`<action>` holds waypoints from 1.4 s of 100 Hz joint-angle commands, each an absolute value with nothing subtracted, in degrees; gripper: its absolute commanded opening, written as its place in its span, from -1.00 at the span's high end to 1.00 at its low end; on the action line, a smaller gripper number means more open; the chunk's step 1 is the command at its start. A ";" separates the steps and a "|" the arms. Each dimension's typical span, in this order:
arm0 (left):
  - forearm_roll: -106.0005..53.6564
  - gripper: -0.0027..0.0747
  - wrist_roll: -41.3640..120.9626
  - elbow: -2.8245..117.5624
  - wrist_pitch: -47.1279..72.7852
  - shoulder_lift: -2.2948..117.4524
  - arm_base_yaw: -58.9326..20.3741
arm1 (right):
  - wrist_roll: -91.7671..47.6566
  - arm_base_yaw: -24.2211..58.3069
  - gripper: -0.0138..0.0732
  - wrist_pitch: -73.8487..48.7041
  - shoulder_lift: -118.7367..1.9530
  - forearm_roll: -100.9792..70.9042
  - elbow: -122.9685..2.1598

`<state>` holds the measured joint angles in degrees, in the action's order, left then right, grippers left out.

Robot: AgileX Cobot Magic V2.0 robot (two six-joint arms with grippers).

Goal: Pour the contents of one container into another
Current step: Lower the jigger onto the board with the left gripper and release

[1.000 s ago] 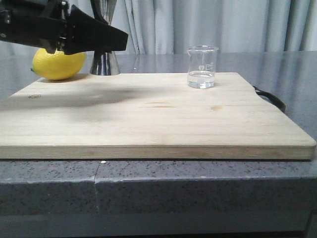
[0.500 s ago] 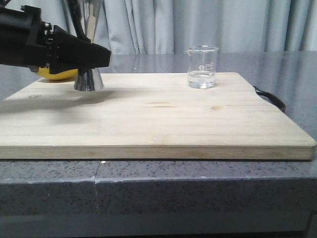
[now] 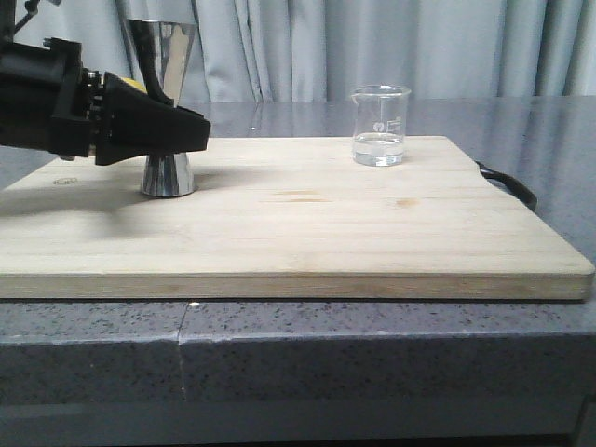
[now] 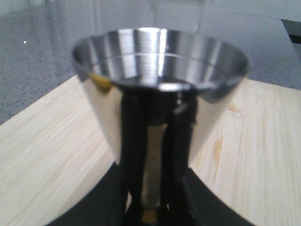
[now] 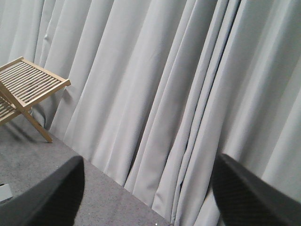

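The jigger (image 3: 168,112) now stands with its base on the board (image 3: 307,223), near the board's left end; half a second ago it hung just clear of the wood, and a second ago it was further back beside the lemon (image 3: 137,86), which now shows only as a yellow sliver behind the arm. The left gripper (image 3: 186,130) is closed on its waist — in the wrist view the dark fingers (image 4: 134,141) clamp the narrow part under the wide steel cup. The beaker (image 3: 380,126) has not moved: upright toward the board's far right, well apart from the jigger, a little clear liquid in it. The right gripper (image 5: 146,197) points at the curtain (image 5: 155,84), fingers spread wide and empty — so the receiving vessel looks placed, and the beaker is still to be picked up.
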<state>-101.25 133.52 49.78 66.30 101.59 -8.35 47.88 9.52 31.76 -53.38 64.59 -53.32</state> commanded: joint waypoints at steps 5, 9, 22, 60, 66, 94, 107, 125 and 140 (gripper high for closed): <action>-105.38 0.98 133.08 50.78 73.11 100.63 -8.21 | 47.85 9.12 -0.49 32.66 -52.32 62.81 -55.00; -105.27 0.98 133.08 50.78 73.11 100.88 -8.21 | 47.85 9.12 -0.49 32.66 -52.32 62.81 -55.00; -105.11 0.98 133.08 50.78 73.11 101.41 -8.21 | 47.85 9.12 -0.49 32.66 -52.32 62.81 -55.00; -104.73 0.80 133.08 50.78 73.23 101.41 -8.21 | 47.85 9.12 -0.49 32.93 -52.32 62.81 -55.00; -104.73 0.64 133.08 50.78 73.13 101.41 -8.21 | 47.85 9.12 -0.49 32.93 -52.32 62.81 -55.00; -104.54 0.28 133.08 50.78 73.25 101.41 -8.21 | 47.85 9.12 -0.49 33.03 -52.32 62.81 -55.00; -104.32 0.15 132.68 50.78 73.25 101.41 -8.21 | 47.85 9.12 -0.49 33.03 -52.32 62.81 -55.00; -104.32 -0.31 130.46 50.78 73.25 101.41 -8.13 | 47.85 9.12 -0.49 33.03 -52.32 62.81 -55.00; -103.29 -0.34 129.21 50.78 73.25 101.07 -8.00 | 47.85 9.12 -0.49 32.90 -52.32 62.81 -55.00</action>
